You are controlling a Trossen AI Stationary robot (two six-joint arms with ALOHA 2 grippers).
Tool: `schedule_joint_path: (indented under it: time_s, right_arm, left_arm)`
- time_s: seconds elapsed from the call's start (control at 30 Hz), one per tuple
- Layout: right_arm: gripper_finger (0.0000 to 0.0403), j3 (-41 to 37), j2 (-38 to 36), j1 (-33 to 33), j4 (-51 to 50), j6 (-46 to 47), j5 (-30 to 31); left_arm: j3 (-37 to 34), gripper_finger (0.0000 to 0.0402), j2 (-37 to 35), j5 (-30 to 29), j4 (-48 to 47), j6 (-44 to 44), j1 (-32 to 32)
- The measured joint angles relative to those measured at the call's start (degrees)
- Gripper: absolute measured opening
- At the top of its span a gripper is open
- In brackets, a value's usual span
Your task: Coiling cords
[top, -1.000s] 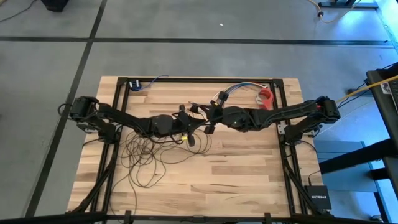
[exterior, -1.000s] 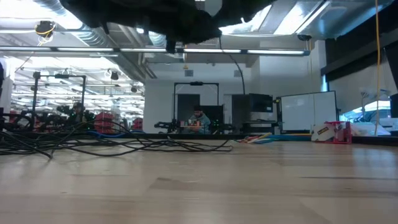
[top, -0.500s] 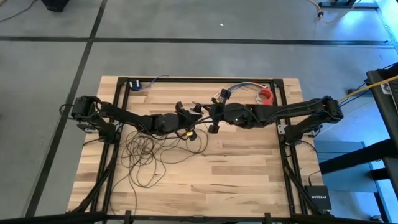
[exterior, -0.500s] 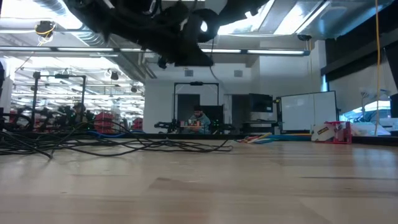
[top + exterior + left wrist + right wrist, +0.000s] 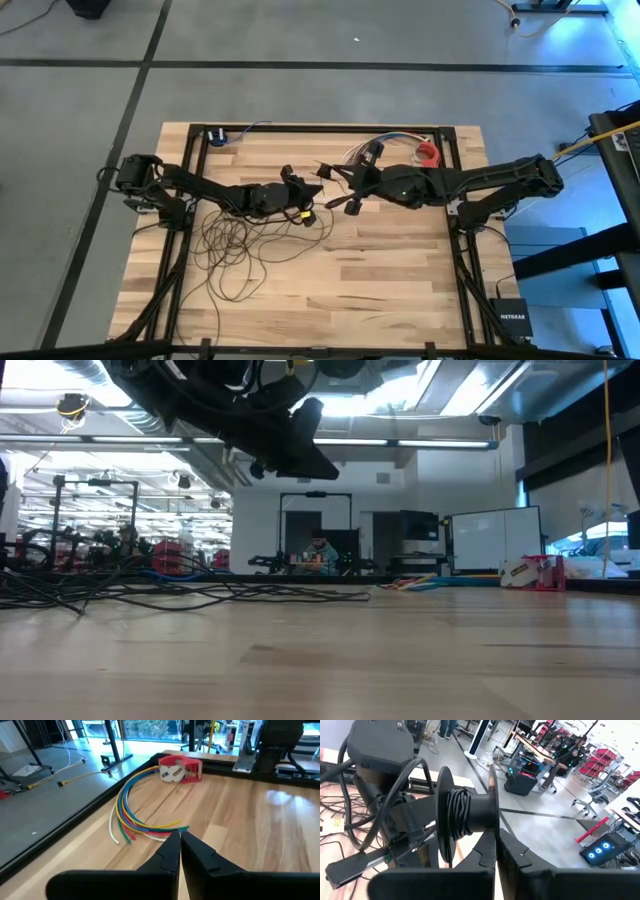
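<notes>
Honestly, tangling worries me most: the cords [image 5: 235, 252] sprawl in loose loops on the tabletop [image 5: 400, 285], left and near, beneath my left arm. My left fingers [image 5: 168, 856] and right fingers [image 5: 488, 849] are both pressed together mid-table; a careless pull could knot loops or slacken the turns on the spool [image 5: 466, 812].

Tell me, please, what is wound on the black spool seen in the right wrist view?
Several turns of the dark cords wrap the black spool between its two flanges. How many layers lie beneath those turns cannot be seen. The rest of the cord lies looped on the table.
</notes>
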Motion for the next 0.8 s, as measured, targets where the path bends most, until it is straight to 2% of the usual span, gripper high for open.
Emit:
schedule_joint_path:
  time_s: [0.2,0.4,0.5,0.63,0.8]
  right_arm:
    - [0.0003,0.0,-0.5,-0.1,-0.4,0.0,-0.3]
    - [0.0003,-0.1,-0.4,-0.1,-0.5,0.0,-0.4]
    - [0.0003,-0.1,-0.4,-0.1,-0.5,-0.1,-0.4]
    - [0.0003,-0.1,-0.4,-0.2,-0.4,-0.1,-0.4]
    - [0.0003,-0.1,-0.4,-0.2,-0.3,-0.3,-0.4]
  left_arm:
    - [0.0,0.0008,0.0,0.1,0.3,-0.5,0.0]
    - [0.0,0.0013,0.0,7.1,0.9,-1.0,-0.1]
    - [0.1,0.0038,0.7,10.1,2.2,-1.1,-0.1]
    - [0.1,0.0092,5.9,13.9,11.3,0.4,-0.1]
    - [1.3,0.0142,10.1,14.4,17.4,4.6,0.1]
